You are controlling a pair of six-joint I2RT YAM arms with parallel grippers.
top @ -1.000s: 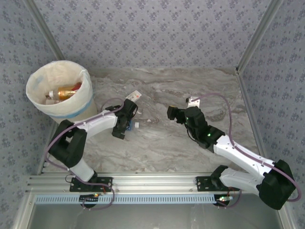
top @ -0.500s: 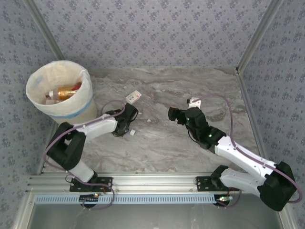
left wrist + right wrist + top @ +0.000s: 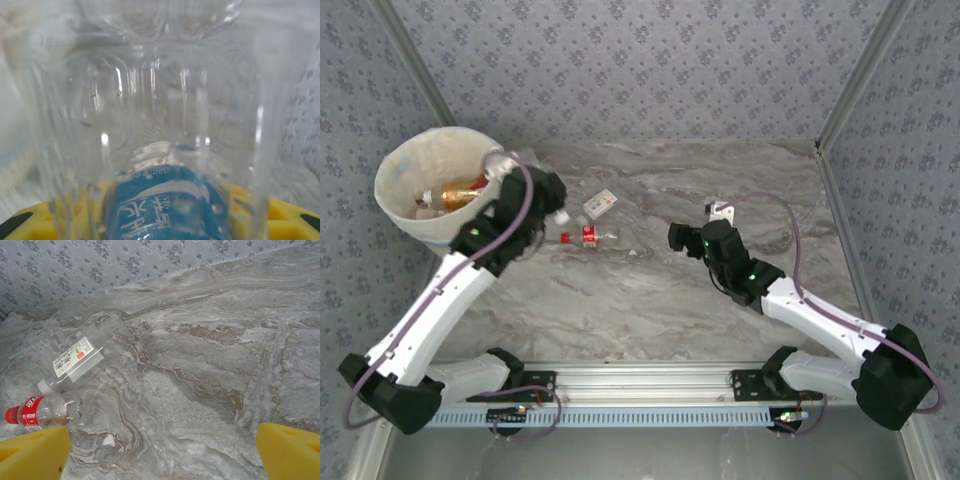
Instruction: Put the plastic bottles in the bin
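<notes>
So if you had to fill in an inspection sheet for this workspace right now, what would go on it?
Surface: grey marble-look table, no spills seen.
Job's things: bin at far left, bottles already inside; red-label bottle and white-label bottle lying on the table; blue-label bottle in the left gripper.
Clutter: small white scrap on the table.
Grippers: left gripper raised near the bin, shut on the blue-label bottle; right gripper open, holding nothing.
Cables: purple cables along both arms, no snag seen.
Surroundings: patterned wall panels; metal rail at the near edge.
</notes>
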